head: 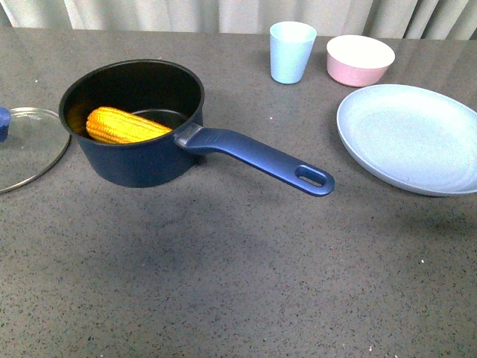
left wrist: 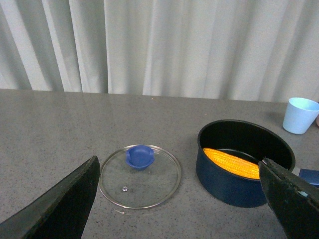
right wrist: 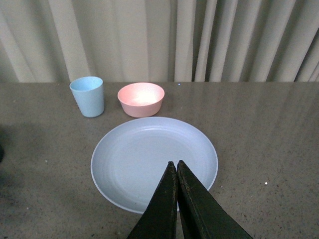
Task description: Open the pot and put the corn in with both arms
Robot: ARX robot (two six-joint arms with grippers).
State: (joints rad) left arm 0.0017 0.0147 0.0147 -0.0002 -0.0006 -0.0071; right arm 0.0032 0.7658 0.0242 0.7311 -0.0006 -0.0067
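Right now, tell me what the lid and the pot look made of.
The lid looks like clear glass: the table shows through it, inside a thin metal-looking rim; its blue knob seems plastic or silicone. The pot looks like metal with a matte navy coating and a black, probably non-stick inside; the handle could be plastic.

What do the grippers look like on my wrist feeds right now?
Only the fingers show. The left gripper has two broad, matte black fingers that taper like wedges, one with a small pale mark near its edge. The right gripper has two slim black fingers narrowing to points. No cables, lights or arm links are in view.
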